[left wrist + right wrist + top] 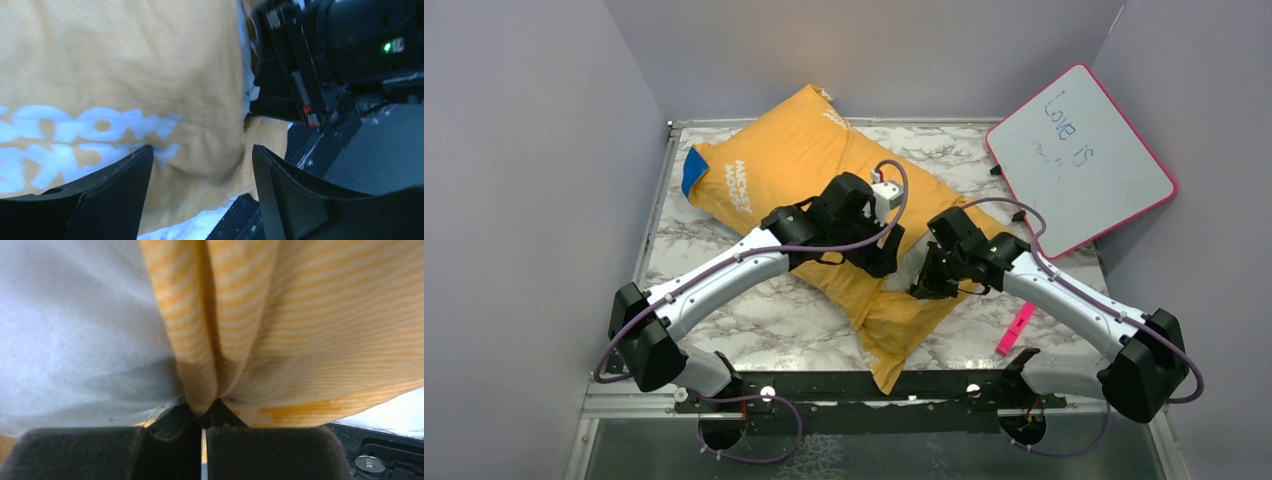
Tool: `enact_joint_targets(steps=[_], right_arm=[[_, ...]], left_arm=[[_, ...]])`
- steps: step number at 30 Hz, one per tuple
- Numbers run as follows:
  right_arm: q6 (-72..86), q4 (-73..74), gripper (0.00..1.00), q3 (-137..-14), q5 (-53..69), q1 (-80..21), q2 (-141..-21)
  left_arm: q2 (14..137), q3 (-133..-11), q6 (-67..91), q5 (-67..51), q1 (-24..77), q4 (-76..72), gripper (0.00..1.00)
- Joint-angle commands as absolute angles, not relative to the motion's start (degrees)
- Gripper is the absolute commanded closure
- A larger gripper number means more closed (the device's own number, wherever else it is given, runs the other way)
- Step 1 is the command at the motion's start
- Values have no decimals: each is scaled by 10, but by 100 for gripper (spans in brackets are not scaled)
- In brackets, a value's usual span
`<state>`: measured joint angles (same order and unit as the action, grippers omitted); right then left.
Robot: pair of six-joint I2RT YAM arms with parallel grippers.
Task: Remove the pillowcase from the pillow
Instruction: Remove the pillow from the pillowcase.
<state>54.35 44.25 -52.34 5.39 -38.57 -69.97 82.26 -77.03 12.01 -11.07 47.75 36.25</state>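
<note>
Fold of orange-yellow fabric pillowcase (300,315) pinched in right claw (202,410); plump white pillow (75,330) exposed alongside; left claw (200,157) spread wide over pillowcase.

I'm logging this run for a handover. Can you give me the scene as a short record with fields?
pillow: mostly covered; white shows beside the pinched fold
pillowcase: orange face up, lying diagonally
left gripper: jaws open above lettered fabric
right gripper: jaws shut on a pillowcase fold
other: whiteboard and pink marker at right
</note>
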Motion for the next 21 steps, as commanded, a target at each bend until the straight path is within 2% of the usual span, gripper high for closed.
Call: enact_joint_targets(steps=[1,7,9,12,17,21], right_arm=[[549,454,100,-518,29,-387,-704],[605,446,100,-490,16,-387,-674],[611,447,100,-490,20,-387,-668],[610,472,100,-501,11,-388,-664],[580,565,99,-513,19,-387,-657],[522,605,100,-493,79,-387,-621]], left_arm=[[805,-732,151,-117,502,344,25],[791,-717,126,-63,502,337,24],[806,-714,122,4,502,341,32],[824,-721,114,83,502,346,63],[819,-718,89,168,484,328,100],[821,-710,69,152,395,325,100]])
